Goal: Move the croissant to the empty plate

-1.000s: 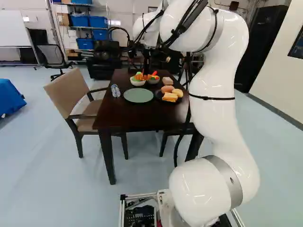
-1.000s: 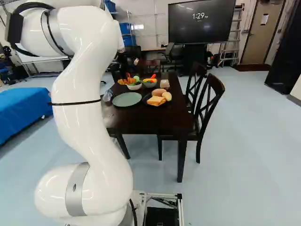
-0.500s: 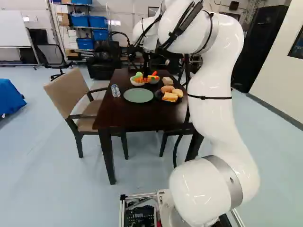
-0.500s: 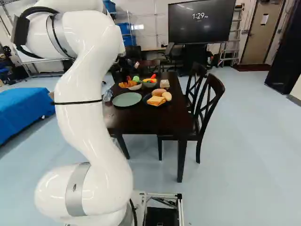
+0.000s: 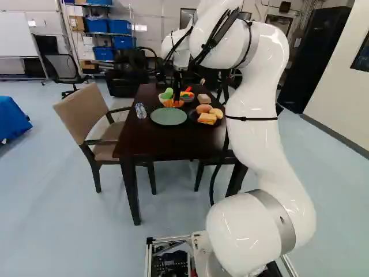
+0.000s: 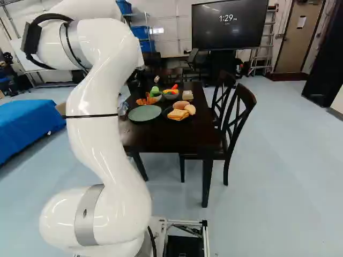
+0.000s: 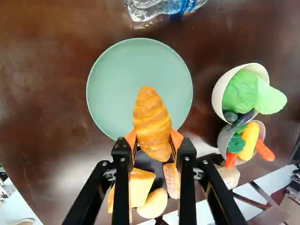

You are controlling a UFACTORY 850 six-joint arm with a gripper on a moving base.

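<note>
In the left base view my gripper (image 5: 177,92) hangs over the table, beyond the green plate (image 5: 169,116). From the wrist, the gripper (image 7: 154,138) is shut on the croissant (image 7: 152,119), an orange pad pressed to each side. The croissant points ahead of the fingers and overlaps the near part of the plate, which holds nothing else that shows. It appears to be above the plate; the height cannot be told exactly. In the right base view the croissant (image 6: 146,100) shows just behind the plate.
A dark plate with bread pieces (image 6: 179,113) stands beside the green one. Two bowls of toy vegetables (image 7: 218,96) (image 7: 223,140) and a water bottle (image 5: 140,111) are close by. Chairs (image 5: 86,109) (image 6: 236,118) flank the dark table (image 6: 161,136).
My arm has swung a little leftward in the left base view, and the gripper has come lower and nearer the green plate with the croissant in it. The base has not moved.
</note>
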